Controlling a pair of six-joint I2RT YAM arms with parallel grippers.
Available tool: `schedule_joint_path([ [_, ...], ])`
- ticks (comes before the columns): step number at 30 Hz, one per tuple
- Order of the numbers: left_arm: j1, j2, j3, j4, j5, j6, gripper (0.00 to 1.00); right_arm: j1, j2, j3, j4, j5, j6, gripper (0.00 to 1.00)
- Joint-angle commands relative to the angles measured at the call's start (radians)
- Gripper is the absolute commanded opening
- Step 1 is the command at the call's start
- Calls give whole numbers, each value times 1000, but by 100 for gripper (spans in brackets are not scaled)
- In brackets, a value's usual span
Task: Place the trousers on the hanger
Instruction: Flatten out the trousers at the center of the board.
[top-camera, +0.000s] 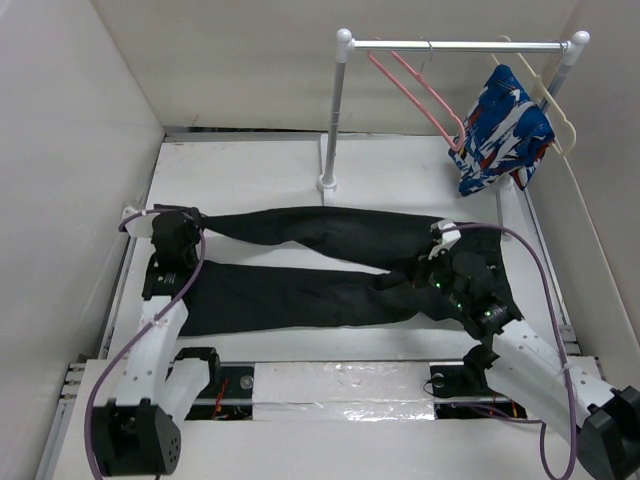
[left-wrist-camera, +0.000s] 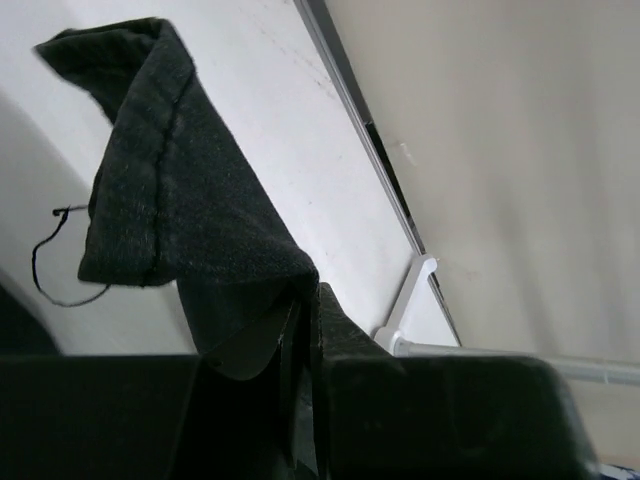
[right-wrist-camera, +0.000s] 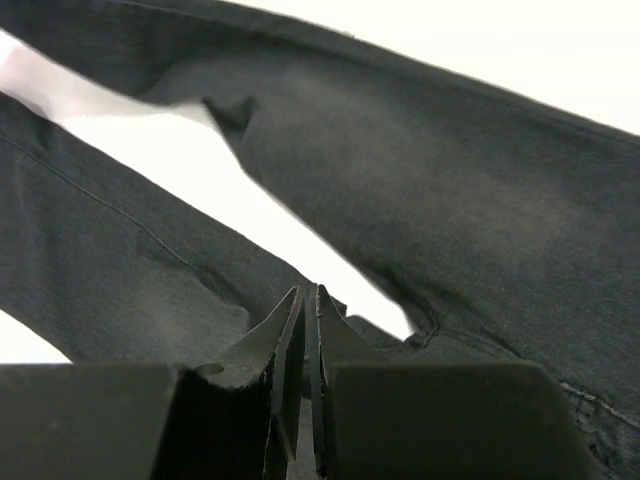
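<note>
Across the white bench (top-camera: 400, 170), you see the black trousers (top-camera: 320, 265) lying flat, long axis running left to right, waist at the right and both legs pointing left. Your left hand (left-wrist-camera: 305, 300) pinches the far leg's hem; your right hand (right-wrist-camera: 310, 300) is closed tight on the crotch fabric.

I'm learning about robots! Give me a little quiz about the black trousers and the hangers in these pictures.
1. True or false: the trousers already hang on the pink hanger.
2. What is the left gripper pinching? A) a trouser leg end B) the pink hanger C) nothing
3. How many hangers hang on the rail?
Key: 1 false, they lie on the table; 2 A; 3 two, the pink hanger and a cream hanger.
</note>
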Motion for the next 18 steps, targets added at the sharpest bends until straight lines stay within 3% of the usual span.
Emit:
schedule_joint_path([
  [1, 2, -111, 56, -166, -29, 52, 0, -12, -32, 30, -4, -10, -15, 12],
  [5, 20, -150, 71, -203, -4, 69, 0, -33, -46, 29, -1, -27, -20, 12],
  [8, 51, -87, 65, -162, 27, 76, 0, -33, -29, 33, 7, -35, -21, 12],
  [13, 75, 253, 181, -97, 24, 101, 0, -33, 0, 44, -4, -47, -24, 12],
  [18, 75, 688, 569, -195, 19, 179, 0, -33, -9, 39, -11, -38, -24, 12],
])
